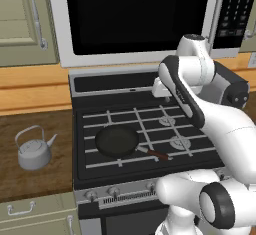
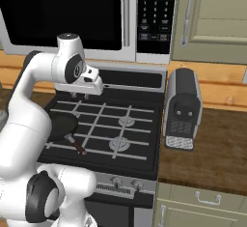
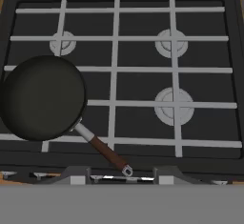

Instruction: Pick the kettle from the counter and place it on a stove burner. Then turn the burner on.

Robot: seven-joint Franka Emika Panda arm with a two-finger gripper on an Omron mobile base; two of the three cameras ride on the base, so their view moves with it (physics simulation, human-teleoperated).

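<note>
Nearest you, the control knobs (image 1: 114,192) line the stove's front edge. Behind them the black frying pan (image 1: 117,141) sits on the front left grate, handle pointing right. The kettle (image 1: 34,149) stands upright on the counter (image 1: 30,179), left of the stove and well apart from your hand (image 1: 161,90). A bare stove burner (image 3: 174,105) lies beside the pan. Your hand hangs over the stove's front, holding nothing (how far it is open, you cannot tell).

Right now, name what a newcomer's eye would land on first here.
The big white arm looms over the stove, its gripper hanging above the stove's front. A black frying pan sits on the stove's front left burner. The small kettle waits alone on the counter to the stove's left.
</note>
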